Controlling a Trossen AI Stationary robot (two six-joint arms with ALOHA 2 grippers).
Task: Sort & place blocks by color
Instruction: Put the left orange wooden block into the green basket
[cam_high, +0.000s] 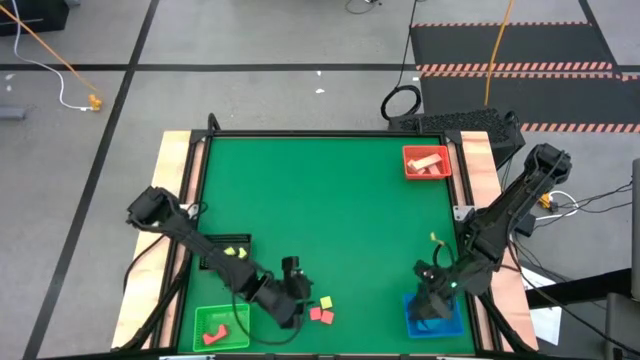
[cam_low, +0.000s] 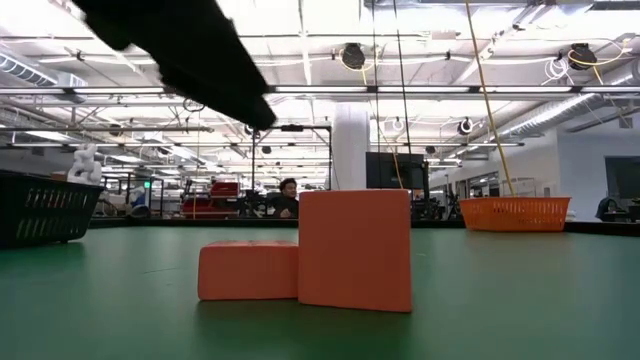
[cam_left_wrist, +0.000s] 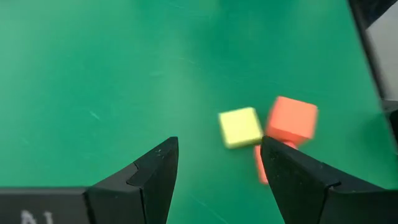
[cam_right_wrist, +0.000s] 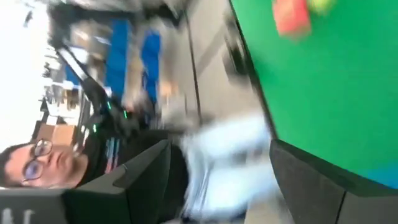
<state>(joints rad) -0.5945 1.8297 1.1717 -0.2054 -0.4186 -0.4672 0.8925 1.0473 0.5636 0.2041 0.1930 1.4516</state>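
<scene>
A yellow block (cam_high: 325, 301) and two red blocks (cam_high: 320, 315) lie flat on the green table near its front edge. In the left wrist view, the yellow block (cam_left_wrist: 240, 127) lies beside a red block (cam_left_wrist: 292, 118). My left gripper (cam_high: 300, 295) (cam_left_wrist: 217, 146) hovers open just left of them, with nothing between its fingers. My right gripper (cam_high: 428, 300) (cam_right_wrist: 221, 146) is open above the blue tray (cam_high: 435, 320) at the near right, holding nothing. In the low view, the two red blocks (cam_low: 355, 248) stand side by side, touching.
A red tray (cam_high: 427, 162) with tan blocks sits at the far right. A green tray (cam_high: 222, 327) with one red piece is at the near left. A black bin (cam_high: 225, 250) behind it holds yellow blocks. A person shows beyond the table (cam_right_wrist: 37, 165).
</scene>
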